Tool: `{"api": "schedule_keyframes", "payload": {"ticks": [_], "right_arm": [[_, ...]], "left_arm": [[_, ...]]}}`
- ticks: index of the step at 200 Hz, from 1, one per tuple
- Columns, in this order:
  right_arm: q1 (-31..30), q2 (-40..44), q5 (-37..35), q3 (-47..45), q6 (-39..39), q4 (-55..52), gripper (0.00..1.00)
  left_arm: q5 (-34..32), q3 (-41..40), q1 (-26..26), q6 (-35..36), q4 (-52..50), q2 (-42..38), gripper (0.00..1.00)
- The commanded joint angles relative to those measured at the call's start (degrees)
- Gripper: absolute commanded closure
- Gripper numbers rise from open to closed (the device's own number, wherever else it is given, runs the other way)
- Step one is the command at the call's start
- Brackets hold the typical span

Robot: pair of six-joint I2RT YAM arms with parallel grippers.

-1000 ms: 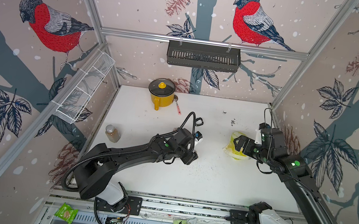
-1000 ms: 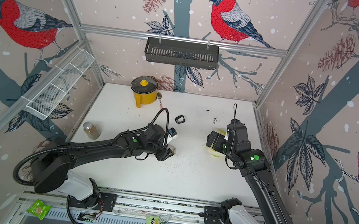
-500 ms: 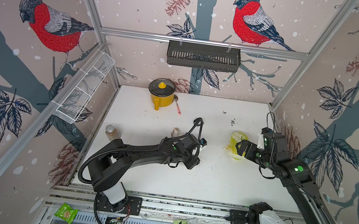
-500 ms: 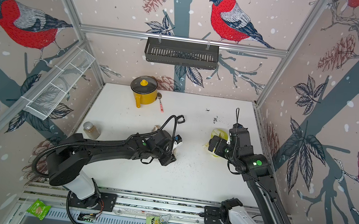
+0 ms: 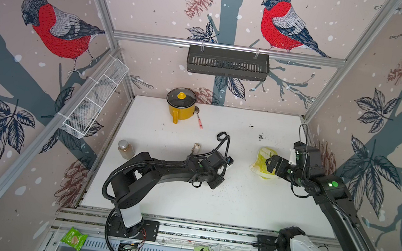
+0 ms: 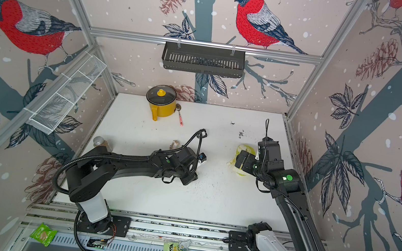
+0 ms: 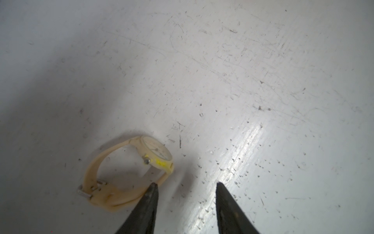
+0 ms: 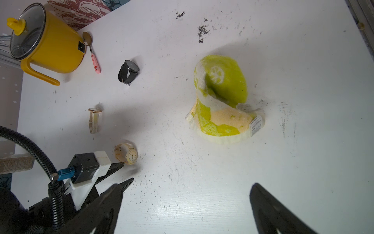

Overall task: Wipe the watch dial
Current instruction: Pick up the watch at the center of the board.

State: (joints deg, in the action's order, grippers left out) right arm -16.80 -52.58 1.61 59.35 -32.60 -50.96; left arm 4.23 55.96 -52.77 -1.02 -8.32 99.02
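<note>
Watch [image 7: 156, 151] lies on its side, well left of cloth [image 8: 222, 89]. Left claw [image 7: 186, 185] stands half open, one tip at the strap, gripping nothing. Right claw [image 8: 186, 186] gapes wide and empty near cloth.

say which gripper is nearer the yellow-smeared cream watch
Left. The left gripper is beside the cream watch, one jaw at its strap; right gripper is off by the green cloth.

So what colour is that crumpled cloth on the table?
The cloth is lime green with cream and peach patches, clearest in the right wrist view.
</note>
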Motion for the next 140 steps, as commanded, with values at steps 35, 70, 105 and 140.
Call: {"api": "schedule_keyframes", "payload": {"ticks": [35,70,105,140], "right_arm": [[0.6,-0.07,0.55,0.33,1.05,-0.3,0.0],[0.87,-0.07,0.59,0.16,0.63,-0.3,0.01],[0.89,0.28,0.6,-0.03,0.08,-0.85,0.0],[0.98,0.45,0.24,0.46,0.16,-1.31,0.01]], "left_arm": [[-2.49,0.55,0.04,2.37,1.31,1.41,0.55],[-1.58,0.39,0.13,2.95,1.42,2.0,0.63],[-1.3,0.19,0.53,3.47,1.91,2.44,0.71],[-1.15,0.28,0.84,4.33,1.9,3.3,0.71]]}}
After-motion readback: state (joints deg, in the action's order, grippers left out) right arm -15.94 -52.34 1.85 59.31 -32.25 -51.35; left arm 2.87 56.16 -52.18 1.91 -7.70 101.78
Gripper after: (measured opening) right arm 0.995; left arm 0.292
